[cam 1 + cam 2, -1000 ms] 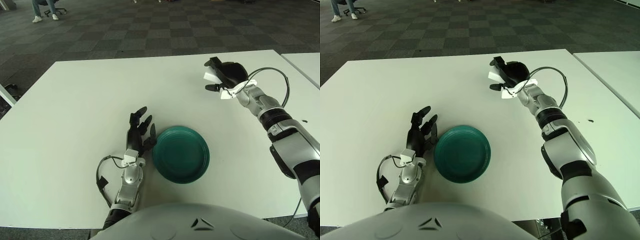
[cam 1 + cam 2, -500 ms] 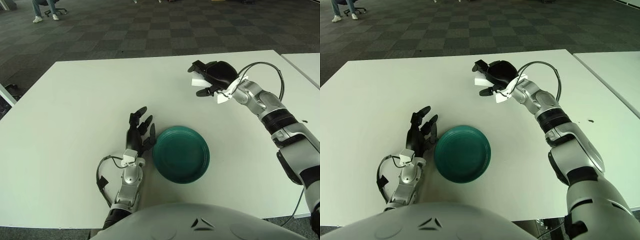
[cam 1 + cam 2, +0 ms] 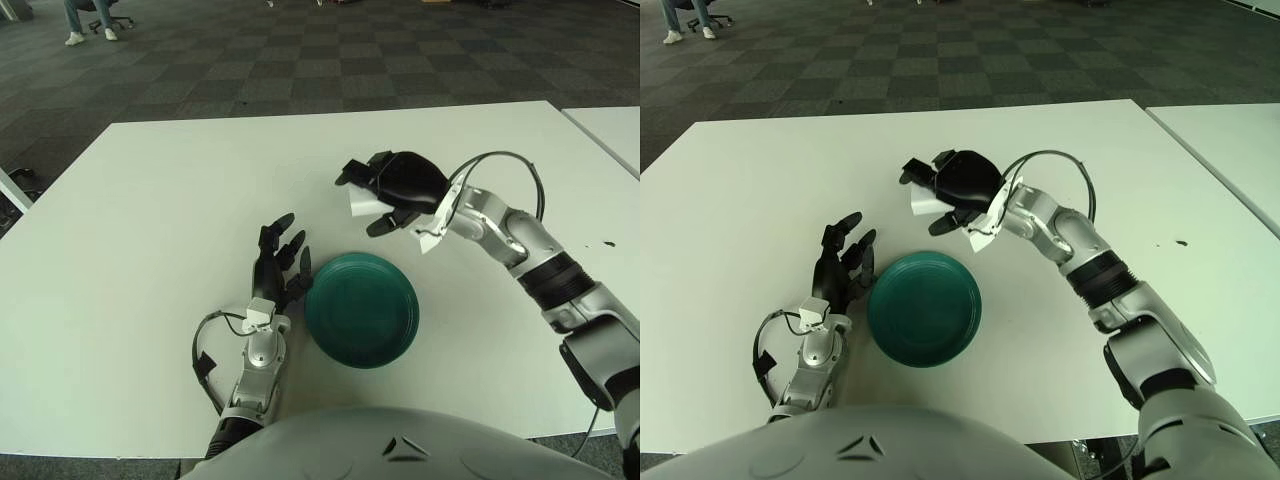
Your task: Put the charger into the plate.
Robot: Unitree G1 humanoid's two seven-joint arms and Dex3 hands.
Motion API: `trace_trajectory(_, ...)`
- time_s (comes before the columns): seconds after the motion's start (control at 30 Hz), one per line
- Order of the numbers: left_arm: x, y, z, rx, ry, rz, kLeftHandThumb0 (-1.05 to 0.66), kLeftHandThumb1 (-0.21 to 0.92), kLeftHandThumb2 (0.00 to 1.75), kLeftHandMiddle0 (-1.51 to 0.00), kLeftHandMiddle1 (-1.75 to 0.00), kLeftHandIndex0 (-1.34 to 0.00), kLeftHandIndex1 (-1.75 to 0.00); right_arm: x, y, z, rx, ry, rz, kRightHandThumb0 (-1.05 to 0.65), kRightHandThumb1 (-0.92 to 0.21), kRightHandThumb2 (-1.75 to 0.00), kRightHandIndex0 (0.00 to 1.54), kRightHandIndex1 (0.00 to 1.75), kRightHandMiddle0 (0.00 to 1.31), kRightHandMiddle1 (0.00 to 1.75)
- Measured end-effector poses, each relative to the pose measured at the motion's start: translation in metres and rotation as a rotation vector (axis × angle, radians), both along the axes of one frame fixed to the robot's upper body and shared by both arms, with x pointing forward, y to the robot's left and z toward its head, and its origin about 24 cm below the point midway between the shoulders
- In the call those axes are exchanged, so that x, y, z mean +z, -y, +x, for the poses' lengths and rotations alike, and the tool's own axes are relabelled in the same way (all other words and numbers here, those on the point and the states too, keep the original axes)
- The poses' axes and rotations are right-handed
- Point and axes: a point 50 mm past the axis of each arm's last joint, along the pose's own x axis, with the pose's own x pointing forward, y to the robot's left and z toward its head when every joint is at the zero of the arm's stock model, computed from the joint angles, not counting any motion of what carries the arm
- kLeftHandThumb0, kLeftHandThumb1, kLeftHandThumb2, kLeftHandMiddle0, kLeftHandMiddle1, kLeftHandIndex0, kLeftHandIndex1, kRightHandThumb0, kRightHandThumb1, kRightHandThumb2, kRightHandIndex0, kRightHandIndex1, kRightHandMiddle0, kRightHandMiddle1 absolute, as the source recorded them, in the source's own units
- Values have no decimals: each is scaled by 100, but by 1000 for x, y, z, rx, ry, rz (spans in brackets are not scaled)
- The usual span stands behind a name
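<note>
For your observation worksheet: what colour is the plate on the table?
Dark teal green; the plate shows best in the left eye view.

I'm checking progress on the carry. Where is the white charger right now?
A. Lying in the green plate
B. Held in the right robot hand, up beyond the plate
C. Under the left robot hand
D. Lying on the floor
B: the right robot hand grips the charger beyond the plate, which holds nothing.

Bright, even overhead light; soft faint shadows on white table [image 3: 150, 200]; sharp focus, no glare.
</note>
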Motion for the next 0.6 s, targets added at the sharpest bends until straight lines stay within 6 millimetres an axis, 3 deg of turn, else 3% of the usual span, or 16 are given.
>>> trace_trajectory(0.3,0,0,-1,-4,8,-13,-71,92,82,-70,-6,-15,-86,15,-17,-33,146,64,-28,-45,-92,-58,106,175,86,175)
trace_trajectory(0.6,0,-1,0,-1,10,-23,-67,92,81,-63,-3,-14,-84,8,-24,-55,186,-39,-51,-43,-92,-62,102,175,81,175)
